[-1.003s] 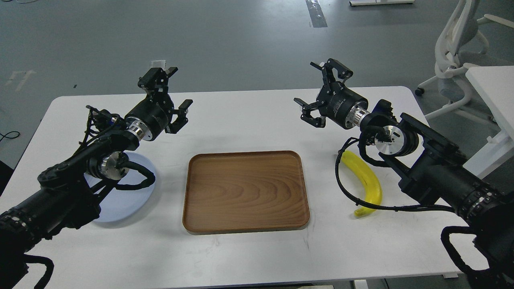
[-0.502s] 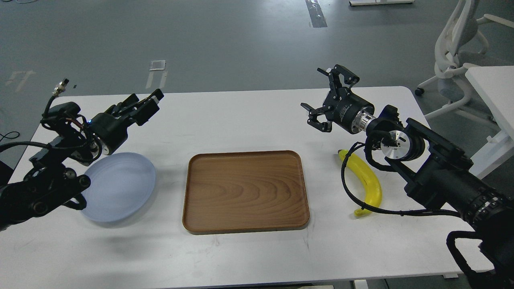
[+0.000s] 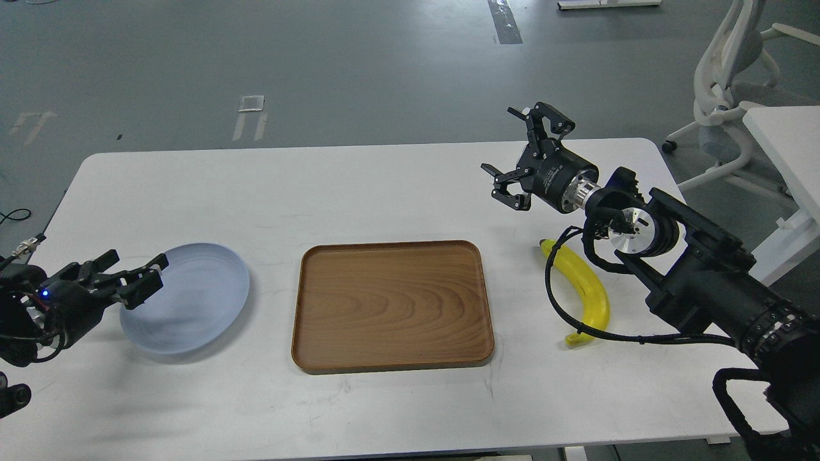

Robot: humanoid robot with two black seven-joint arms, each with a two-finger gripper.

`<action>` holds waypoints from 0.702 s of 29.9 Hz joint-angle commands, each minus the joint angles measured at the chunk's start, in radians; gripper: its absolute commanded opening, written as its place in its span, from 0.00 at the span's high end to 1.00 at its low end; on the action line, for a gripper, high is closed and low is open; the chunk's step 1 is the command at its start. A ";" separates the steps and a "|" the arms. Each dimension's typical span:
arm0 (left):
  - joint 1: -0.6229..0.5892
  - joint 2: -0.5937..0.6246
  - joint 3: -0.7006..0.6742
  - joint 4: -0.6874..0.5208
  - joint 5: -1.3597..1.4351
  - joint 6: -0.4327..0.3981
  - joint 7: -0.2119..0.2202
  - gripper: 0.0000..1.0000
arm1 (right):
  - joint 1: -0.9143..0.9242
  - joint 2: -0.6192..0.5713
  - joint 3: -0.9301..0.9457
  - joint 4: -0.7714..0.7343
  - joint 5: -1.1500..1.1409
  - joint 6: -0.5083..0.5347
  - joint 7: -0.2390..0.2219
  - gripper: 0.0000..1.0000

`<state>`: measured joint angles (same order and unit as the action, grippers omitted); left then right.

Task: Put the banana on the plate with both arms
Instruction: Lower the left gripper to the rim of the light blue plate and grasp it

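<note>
Black left gripper (image 3: pixel 128 275) low at plate's left edge, jaws spread, empty; pale blue plate (image 3: pixel 192 307) on white table (image 3: pixel 384 186); wooden tray (image 3: pixel 392 306) centre; yellow banana (image 3: pixel 584 288) right of tray, on table; right gripper (image 3: pixel 522 153) raised beyond it, jaws spread, empty

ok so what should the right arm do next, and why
Probably lower the right gripper toward the banana. Its fingers are spread and hold nothing, it hangs above the table beyond the banana, and the banana lies on the table right of the tray, far from the plate.
</note>
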<state>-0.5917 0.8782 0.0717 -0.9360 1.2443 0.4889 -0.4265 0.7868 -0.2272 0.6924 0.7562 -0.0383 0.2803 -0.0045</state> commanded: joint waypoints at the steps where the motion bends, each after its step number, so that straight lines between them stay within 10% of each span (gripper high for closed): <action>1: 0.026 -0.002 0.000 0.000 0.000 0.000 0.000 0.04 | -0.001 0.000 -0.001 0.000 0.000 -0.001 0.000 0.00; 15: 0.081 -0.008 -0.001 0.048 -0.003 -0.012 -0.005 0.35 | -0.001 -0.012 -0.001 0.000 0.000 -0.001 0.000 0.00; 21: 0.090 -0.008 -0.001 0.049 -0.005 -0.023 -0.005 0.65 | -0.005 -0.012 -0.002 -0.001 0.000 -0.003 0.000 0.00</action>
<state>-0.5078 0.8703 0.0704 -0.8875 1.2409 0.4700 -0.4311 0.7843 -0.2393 0.6913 0.7549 -0.0380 0.2784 -0.0045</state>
